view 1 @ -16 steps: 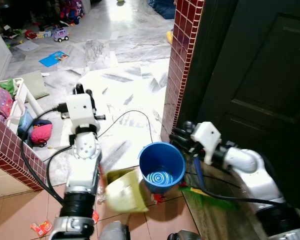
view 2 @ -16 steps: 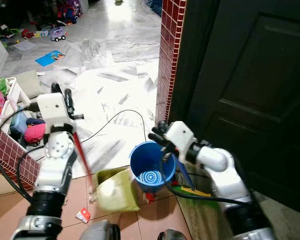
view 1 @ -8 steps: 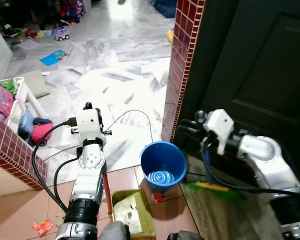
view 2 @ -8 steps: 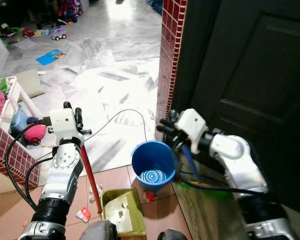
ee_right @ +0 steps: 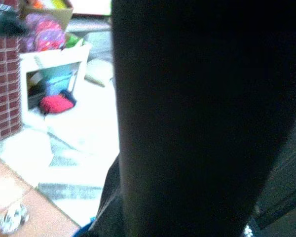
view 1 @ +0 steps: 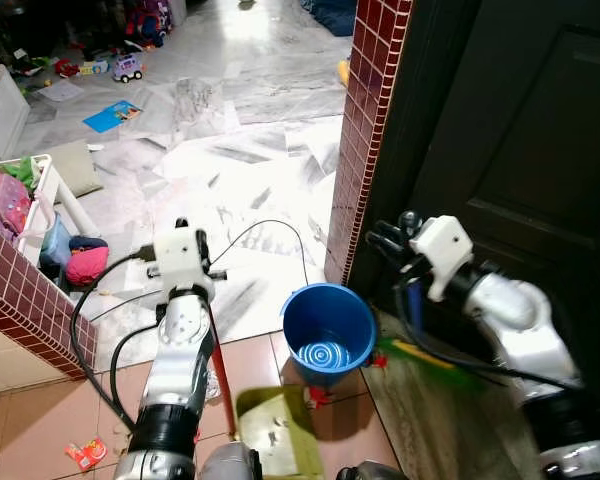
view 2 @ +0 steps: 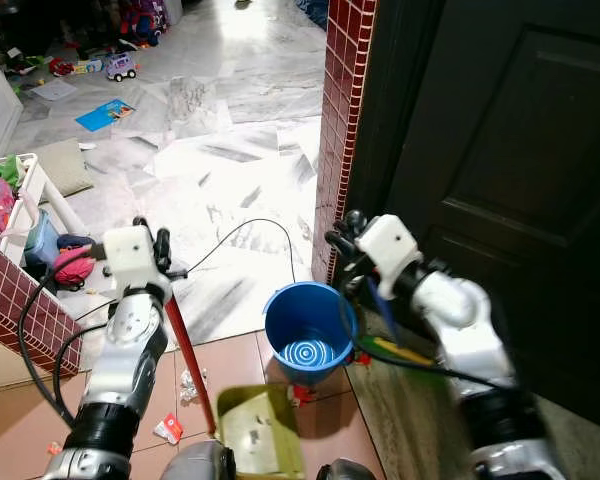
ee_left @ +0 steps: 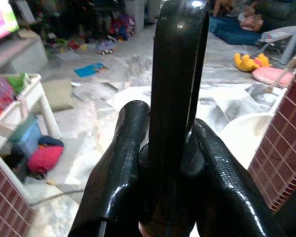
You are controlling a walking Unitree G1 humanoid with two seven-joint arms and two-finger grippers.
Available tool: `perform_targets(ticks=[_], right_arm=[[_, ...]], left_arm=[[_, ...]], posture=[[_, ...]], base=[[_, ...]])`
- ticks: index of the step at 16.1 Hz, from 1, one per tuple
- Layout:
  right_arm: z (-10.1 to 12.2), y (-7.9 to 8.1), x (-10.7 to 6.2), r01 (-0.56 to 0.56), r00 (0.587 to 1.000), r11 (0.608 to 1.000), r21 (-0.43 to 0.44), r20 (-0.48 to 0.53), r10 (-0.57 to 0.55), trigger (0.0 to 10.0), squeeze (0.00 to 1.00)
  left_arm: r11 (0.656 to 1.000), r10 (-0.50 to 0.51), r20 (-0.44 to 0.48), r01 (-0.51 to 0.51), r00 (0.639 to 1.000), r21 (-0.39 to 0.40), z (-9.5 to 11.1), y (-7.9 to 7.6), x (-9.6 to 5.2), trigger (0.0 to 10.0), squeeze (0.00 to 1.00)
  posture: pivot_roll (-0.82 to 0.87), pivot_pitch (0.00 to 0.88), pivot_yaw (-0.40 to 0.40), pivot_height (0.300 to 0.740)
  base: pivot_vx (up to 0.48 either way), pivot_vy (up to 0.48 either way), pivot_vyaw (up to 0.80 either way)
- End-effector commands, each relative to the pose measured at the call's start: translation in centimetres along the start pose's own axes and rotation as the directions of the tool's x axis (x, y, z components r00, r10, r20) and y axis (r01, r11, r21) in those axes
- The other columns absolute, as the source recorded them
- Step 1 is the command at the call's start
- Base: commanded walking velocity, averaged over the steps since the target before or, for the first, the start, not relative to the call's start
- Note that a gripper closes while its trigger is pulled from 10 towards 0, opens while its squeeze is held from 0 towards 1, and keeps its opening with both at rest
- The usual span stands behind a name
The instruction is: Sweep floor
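my left fingers (ee_left: 138, 163) clamped on black top of red dustpan handle (view 1: 220, 375); green dustpan (view 1: 275, 435) on tile floor (view 1: 40, 430), near, left of blue bucket (view 1: 328, 330). my right fingers (view 1: 390, 240) closed round blue broom handle (view 1: 412, 312); green broom head (view 1: 425, 362) on floor right of bucket, by dark door (view 1: 520, 150).

One blue bucket (view 1: 328, 327), one green dustpan (view 1: 274, 432), one broom (view 1: 420, 352), two grippers.
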State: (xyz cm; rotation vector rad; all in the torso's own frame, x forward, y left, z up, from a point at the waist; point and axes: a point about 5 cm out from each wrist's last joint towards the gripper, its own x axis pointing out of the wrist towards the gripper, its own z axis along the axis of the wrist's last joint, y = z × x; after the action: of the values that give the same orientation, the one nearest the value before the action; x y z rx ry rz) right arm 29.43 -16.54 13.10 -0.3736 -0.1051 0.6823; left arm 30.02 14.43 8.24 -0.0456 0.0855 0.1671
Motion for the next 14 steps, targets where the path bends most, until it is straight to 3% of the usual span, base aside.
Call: perform_targets(ticks=[1, 3, 4, 5, 8, 11, 14], right_arm=[[0.1, 0.7, 0.2, 0.04, 0.999, 0.999, -0.008, 0.024, -0.04, 10.0, 0.0], [-0.4, 1.4, 0.3, 0.058, 0.998, 0.998, 0.034, 0.018, -0.059, 10.0, 0.0], [-0.9, 2.4, 0.4, 0.056, 0.998, 0.991, 0.119, 0.003, -0.056, 10.0, 0.0], [-0.9, 2.6, 0.5, 0.044, 0.999, 0.99, 0.133, 0.003, -0.045, 10.0, 0.0], [0.1, 4.9, 1.0, -0.122, 0.992, 0.947, 0.296, 0.053, 0.111, 10.0, 0.0], [1.3, 5.2, 1.7, -0.12, 0.99, 0.93, 0.348, 0.105, 0.089, 10.0, 0.0], [2.7, 5.1, 2.0, -0.129, 0.985, 0.886, 0.446, 0.159, 0.064, 10.0, 0.0]], left_arm=[[1.0, -0.027, -0.02, 0.027, 0.999, -0.012, -0.2, -0.1, -0.2, 10.0, 0.0], [1.0, -0.02, -0.027, 0.02, 0.999, -0.008, -0.4, 0.1, -0.3, 10.0, 0.0], [1.0, 0.001, -0.031, -0.001, 1.0, -0.002, -0.9, 0.5, -0.4, 10.0, 0.0], [1.0, 0.011, -0.037, -0.011, 0.999, -0.004, -1.1, 0.7, -0.4, 10.0, 0.0], [0.997, 0.056, -0.049, -0.054, 0.997, 0.049, -1.3, 1.1, -0.2, 10.0, 0.0], [0.994, 0.08, -0.055, -0.075, 0.995, 0.076, -1.3, 1.8, -0.2, 10.0, 0.0], [0.982, 0.136, -0.033, -0.13, 0.99, 0.137, -1.2, 3.3, -0.8, 10.0, 0.0]], posture=[[-0.05, 0.0, 0.038, 0.74], [-0.05, 0.0, 0.036, 0.74], [-0.06, 0.0, 0.034, 0.74], [-0.06, 0.0, 0.034, 0.74], [-0.06, 0.0, 0.034, 0.74], [-0.07, 0.0, 0.033, 0.74], [-0.06, 0.0, 0.032, 0.74]], base=[[0.0, 0.0, 0.0], [0.0, 0.0, 0.0], [0.0, 0.0, 0.0], [0.0, 0.0, 0.0], [0.0, 0.0, 0.0], [0.0, 0.0, 0.0], [0.0, 0.0, 0.0]])
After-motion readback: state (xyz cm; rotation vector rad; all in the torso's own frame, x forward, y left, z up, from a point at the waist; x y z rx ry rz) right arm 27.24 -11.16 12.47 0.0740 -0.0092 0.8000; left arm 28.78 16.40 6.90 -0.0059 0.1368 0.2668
